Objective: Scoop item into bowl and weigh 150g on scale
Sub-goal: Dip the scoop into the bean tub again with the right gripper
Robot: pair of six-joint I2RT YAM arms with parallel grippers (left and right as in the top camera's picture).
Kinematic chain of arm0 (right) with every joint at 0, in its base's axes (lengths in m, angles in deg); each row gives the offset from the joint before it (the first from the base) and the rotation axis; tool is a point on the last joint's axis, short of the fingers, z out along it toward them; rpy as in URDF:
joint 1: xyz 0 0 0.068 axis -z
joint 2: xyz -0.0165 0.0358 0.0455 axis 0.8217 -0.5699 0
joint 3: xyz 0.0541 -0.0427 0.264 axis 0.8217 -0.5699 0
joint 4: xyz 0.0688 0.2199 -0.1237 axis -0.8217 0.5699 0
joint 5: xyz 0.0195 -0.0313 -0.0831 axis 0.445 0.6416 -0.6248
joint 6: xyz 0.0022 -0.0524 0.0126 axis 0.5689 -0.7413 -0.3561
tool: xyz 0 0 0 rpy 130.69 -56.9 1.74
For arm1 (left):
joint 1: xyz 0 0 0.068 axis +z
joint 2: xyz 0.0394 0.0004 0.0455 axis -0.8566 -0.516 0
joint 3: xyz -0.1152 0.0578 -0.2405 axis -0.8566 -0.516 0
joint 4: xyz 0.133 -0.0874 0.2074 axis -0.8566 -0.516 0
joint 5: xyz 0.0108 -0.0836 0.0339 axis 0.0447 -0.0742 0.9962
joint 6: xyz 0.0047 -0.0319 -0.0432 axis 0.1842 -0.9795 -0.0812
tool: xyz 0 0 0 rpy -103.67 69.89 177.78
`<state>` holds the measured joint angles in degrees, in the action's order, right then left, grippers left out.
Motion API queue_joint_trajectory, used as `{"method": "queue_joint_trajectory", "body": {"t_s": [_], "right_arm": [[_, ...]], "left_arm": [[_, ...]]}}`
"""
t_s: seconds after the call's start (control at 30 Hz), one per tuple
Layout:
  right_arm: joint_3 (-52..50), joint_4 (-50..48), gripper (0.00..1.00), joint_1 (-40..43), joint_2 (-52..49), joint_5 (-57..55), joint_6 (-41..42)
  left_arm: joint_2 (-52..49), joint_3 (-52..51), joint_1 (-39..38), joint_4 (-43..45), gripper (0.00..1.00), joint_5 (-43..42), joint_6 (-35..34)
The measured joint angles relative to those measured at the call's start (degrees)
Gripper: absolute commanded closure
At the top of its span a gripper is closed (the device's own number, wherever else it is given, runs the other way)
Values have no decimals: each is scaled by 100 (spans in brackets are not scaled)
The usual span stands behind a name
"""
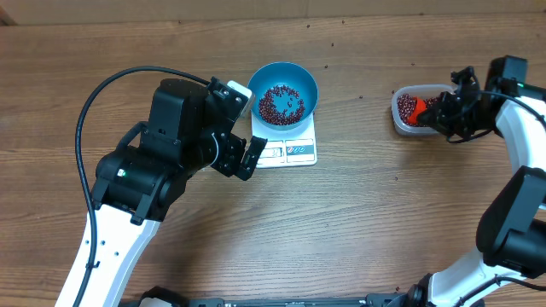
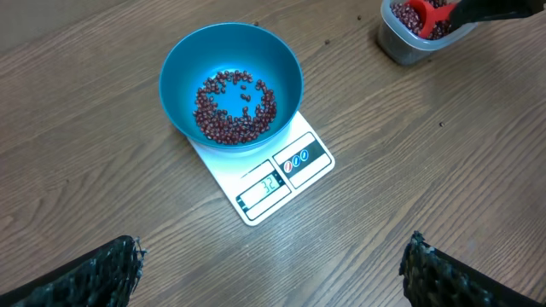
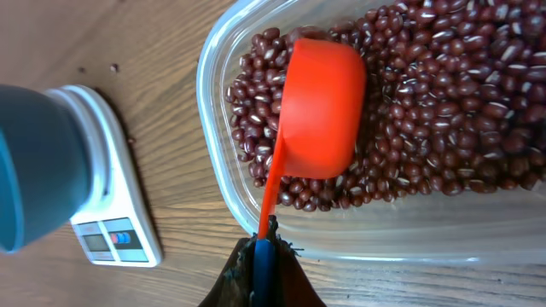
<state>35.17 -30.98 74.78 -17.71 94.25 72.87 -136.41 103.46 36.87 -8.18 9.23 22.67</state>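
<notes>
Sitting on the small flat white rectangular kitchen scale point(image 1: 290, 152), the round, deep, bright blue bowl point(image 1: 292, 72) lies just above the middle of the overhead frame. It covers the upper part of the scale and leaves the display window and button panel showing below its rim. A thin scatter of small dark red-brown beans point(image 1: 280, 104) lies in the bottom of the bowl, with blue showing between them. The digits on the display are too small to read.

At the upper right of the overhead frame, well apart from the scale, stands a clear rectangular plastic tub point(image 1: 397, 111) holding a far deeper maroon heap of the same beans. In the right wrist view an orange-red plastic scoop point(image 3: 322, 107) lies in the tub on top of that heap, the rounded outside of its cup facing the camera, its thin handle running down to the bottom of the frame. There the right tool point(image 3: 260, 275) is clenched on the end of the handle.

The left tool point(image 2: 271, 269) is released, its jaws spread wide: its two black fingers point(image 2: 90, 277) show only in the bottom corners of the left wrist view, with brown wooden tabletop point(image 2: 367, 196) between them. It hangs over the tabletop just left of and below the scale in the overhead frame, holding nothing.
</notes>
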Motion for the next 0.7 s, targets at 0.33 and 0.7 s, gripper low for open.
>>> {"method": "queue_joint_trajectory", "body": {"t_s": [0.33,0.7], "right_arm": [[-15,57,96,988,0,1060,-4],[-15,424,96,1589,0,2354,-511]], "left_arm": [[0,0,0,0,0,0,0],[0,0,0,2,0,0,0]]}}
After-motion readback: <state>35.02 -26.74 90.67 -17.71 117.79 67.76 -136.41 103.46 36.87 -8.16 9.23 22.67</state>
